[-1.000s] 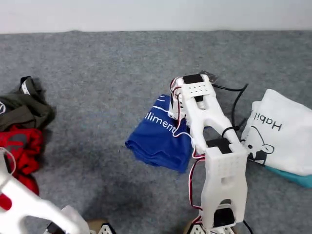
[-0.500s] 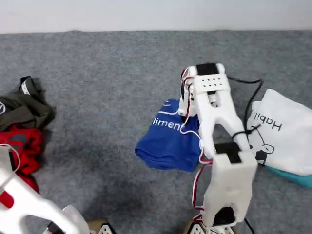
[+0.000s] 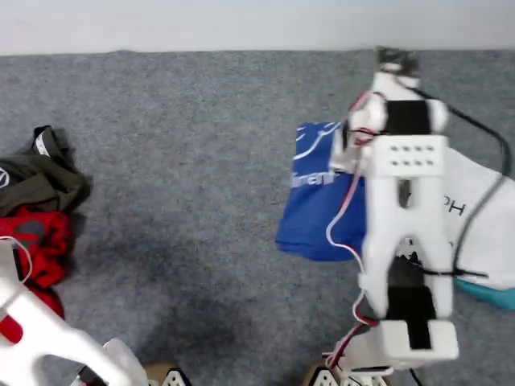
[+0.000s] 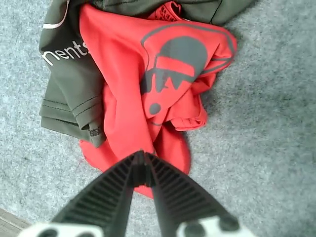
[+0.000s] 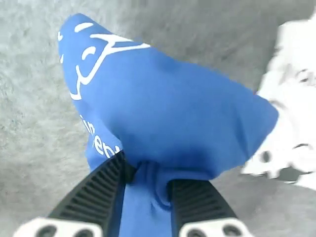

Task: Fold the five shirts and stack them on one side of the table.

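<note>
A folded blue shirt (image 3: 318,193) with white print hangs from my right gripper (image 5: 145,174), which is shut on a bunch of its cloth (image 5: 163,113). The right arm (image 3: 402,201) stands over it, next to a folded white shirt (image 3: 475,233) lying on a teal one (image 3: 487,291) at the table's right. At the left edge a red shirt (image 3: 32,241) and a dark olive shirt (image 3: 40,173) lie crumpled together. My left gripper (image 4: 142,165) hovers shut just over the red shirt (image 4: 163,79), with nothing held; the olive shirt (image 4: 69,74) lies beside it.
The grey carpeted table (image 3: 177,145) stretches bare between the two piles. Its far edge meets a pale wall (image 3: 241,24). The left arm's white body (image 3: 48,338) sits at the near left corner.
The right arm has swung to the right and away from the near edge, carrying the blue shirt toward the white shirt. The left arm has stayed where it was.
</note>
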Motion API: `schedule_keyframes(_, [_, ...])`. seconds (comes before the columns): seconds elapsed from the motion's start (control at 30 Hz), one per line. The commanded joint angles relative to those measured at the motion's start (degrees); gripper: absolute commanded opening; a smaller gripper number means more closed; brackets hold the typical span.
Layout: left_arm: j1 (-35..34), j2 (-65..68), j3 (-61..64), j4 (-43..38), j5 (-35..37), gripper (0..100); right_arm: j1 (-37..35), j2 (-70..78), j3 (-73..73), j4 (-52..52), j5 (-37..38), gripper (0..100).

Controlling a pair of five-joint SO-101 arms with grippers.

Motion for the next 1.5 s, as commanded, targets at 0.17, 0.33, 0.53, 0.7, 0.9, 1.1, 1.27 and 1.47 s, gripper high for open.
schedule_keyframes(0.17, [0.4, -0.8, -2.1, -2.3, -0.8, 1, 14.1, -8.1, -1.6, 2.2, 13.5, 0.8])
schedule_keyframes(0.33, [0.4, -0.8, -1.9, -2.5, -0.8, 1, 20.9, -7.9, -1.6, 1.9, 19.2, 0.8])
schedule_keyframes(0.53, [0.4, -0.8, -1.8, -2.5, -0.8, 1, 26.5, -7.8, -1.5, -1.4, 23.1, 0.8])
schedule_keyframes(0.7, [0.4, -0.8, -1.8, -2.3, -0.6, 1, 29.5, -7.7, -1.4, -5.1, 25.6, 0.8])
schedule_keyframes(0.9, [0.4, -0.8, -1.8, -2.2, -0.5, 1, 30.6, -4.3, 3.2, -11.7, 26.6, 0.8])
schedule_keyframes(1.1, [0.4, -0.8, -1.8, -2.2, -0.6, 1, 32.7, 4.6, 6.7, -21.2, 26.6, 1.0])
schedule_keyframes(1.27, [0.4, -0.8, -1.8, -2.4, -0.7, 1, 35.9, 12.7, 6.5, -26.9, 26.6, 4.1])
schedule_keyframes(1.47, [0.4, -0.8, -1.7, -2.5, -0.8, 1, 38.9, 14.6, 3.7, -24.5, 21.5, 32.0])
